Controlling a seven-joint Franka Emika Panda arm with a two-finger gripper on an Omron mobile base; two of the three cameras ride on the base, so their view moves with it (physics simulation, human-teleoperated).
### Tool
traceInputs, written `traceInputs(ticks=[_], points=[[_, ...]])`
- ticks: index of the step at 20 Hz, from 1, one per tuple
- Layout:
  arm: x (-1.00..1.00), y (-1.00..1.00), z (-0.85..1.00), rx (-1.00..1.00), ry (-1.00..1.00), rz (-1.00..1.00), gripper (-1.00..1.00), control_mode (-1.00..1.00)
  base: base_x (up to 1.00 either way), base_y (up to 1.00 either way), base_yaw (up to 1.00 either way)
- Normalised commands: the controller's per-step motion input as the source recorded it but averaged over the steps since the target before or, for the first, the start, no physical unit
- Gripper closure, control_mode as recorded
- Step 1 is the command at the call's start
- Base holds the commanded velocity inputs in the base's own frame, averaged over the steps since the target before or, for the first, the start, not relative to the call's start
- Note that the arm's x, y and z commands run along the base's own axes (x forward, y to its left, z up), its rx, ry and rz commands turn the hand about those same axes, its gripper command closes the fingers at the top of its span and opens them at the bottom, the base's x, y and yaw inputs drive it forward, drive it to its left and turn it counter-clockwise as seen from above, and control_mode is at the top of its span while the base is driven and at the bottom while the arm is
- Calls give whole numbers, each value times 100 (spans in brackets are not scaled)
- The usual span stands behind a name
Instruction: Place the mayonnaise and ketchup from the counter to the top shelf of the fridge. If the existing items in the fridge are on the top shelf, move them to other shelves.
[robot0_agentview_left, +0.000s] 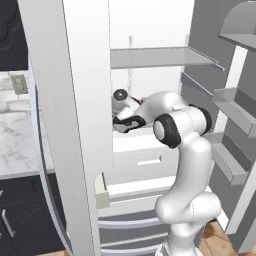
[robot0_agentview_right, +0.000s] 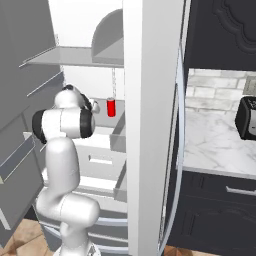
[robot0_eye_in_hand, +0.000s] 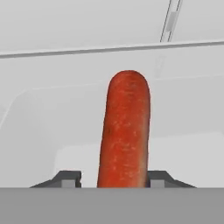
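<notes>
In the hand view, the orange-red oval item (robot0_eye_in_hand: 124, 131), one of the existing items, lies lengthwise between my gripper's (robot0_eye_in_hand: 113, 177) two fingertips. The jaws stand open, with a gap showing at the left fingertip (robot0_eye_in_hand: 70, 177). My arm reaches into the fridge (robot0_agentview_left: 75, 100) below the top shelf (robot0_agentview_left: 155, 56), at the level of the board over the white drawers (robot0_agentview_left: 145, 160). The red can (robot0_agentview_right: 111, 107) stands on that lower board, right of my wrist. The top shelf (robot0_agentview_right: 70, 56) looks bare. The mayonnaise and ketchup are out of view.
The thick fridge door edge (robot0_agentview_right: 150, 125) hides part of the cavity. Door bins (robot0_agentview_left: 232, 107) jut out on the right. The marbled counter (robot0_agentview_right: 215, 145) carries a dark toaster (robot0_agentview_right: 246, 117). Counter (robot0_agentview_left: 20, 145) also runs to the left.
</notes>
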Motion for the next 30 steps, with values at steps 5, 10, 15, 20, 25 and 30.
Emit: traceInputs(ticks=[5, 10, 15, 20, 25, 30], points=[[56, 0, 8, 0, 0, -10, -100, -100, 0, 0, 0], [-68, -13, 18, 4, -1, -7, -100, -100, 0, 0, 0], [-100, -42, 15, 5, -16, 0, -100, -100, 0, 0, 0], [-100, -63, 29, 11, -27, 1, -100, -100, 0, 0, 0], [-100, -50, 50, 12, -25, 3, -100, -100, 0, 0, 0], [-100, -11, 100, 11, -9, 0, -100, -100, 0, 0, 0]])
